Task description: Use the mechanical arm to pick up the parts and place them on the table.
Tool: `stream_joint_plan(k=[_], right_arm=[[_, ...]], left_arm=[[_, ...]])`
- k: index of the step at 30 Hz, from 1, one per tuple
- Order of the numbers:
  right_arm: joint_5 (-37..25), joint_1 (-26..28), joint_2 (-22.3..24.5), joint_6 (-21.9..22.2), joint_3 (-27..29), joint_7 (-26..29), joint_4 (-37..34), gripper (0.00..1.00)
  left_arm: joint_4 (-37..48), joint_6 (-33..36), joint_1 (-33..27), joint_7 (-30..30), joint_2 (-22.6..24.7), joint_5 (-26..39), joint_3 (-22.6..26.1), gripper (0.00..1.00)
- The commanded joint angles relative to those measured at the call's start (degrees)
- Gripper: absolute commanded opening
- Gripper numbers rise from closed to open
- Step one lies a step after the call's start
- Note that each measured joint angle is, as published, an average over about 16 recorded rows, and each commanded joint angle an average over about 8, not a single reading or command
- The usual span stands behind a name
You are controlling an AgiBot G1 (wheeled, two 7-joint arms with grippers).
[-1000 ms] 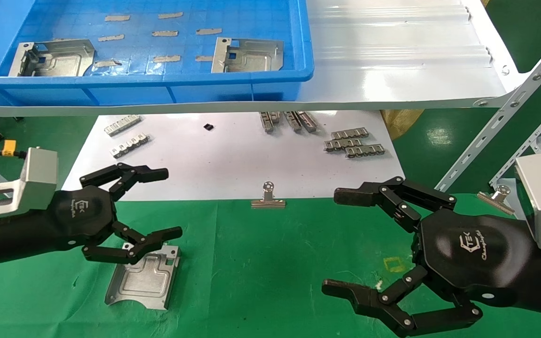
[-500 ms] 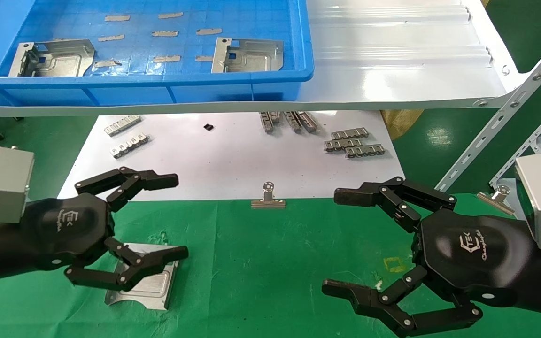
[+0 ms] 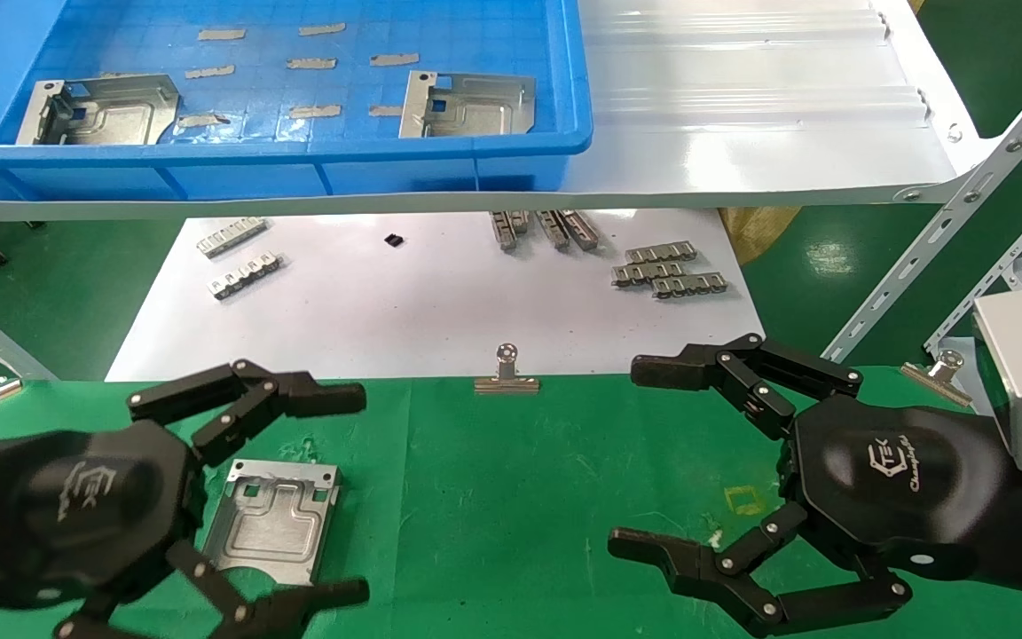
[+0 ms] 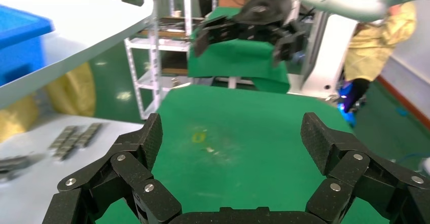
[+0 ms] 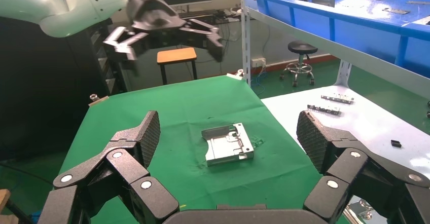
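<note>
On the green table (image 3: 511, 497), at the left, the left gripper (image 3: 334, 497) hangs spread and empty over a delivered part (image 3: 273, 522) lying flat. Likely next: reaching up for the parts (image 3: 467, 105) in the blue bin (image 3: 298, 151). The right gripper (image 3: 644, 457) idles, splayed; its palm logo is clearly visible.

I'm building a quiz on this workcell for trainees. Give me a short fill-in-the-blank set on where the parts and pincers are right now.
1. One part lies flat on the ____ table.
2. The blue bin on the shelf holds ____ more parts.
3. The left pincer is open and holds ____.
4. The right pincer is ____, above the cloth.

Missing words: green; two; nothing; open
</note>
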Motion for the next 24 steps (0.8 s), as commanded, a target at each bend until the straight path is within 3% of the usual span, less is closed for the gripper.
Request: stream_joint_plan(k=[1,24], right_arm=[[0.0,0.0,0.0,0.0,0.0,0.0,0.0,1.0],[0.0,0.0,0.0,0.0,0.0,0.0,0.0,1.0]], left_arm=[[-2.2,-0.2,0.9,-1.3,-0.5,-0.4,-0.8,1.0],[-1.8,-0.2,0.8,-1.2,-0.4,-0.4,-0.7,1.0]])
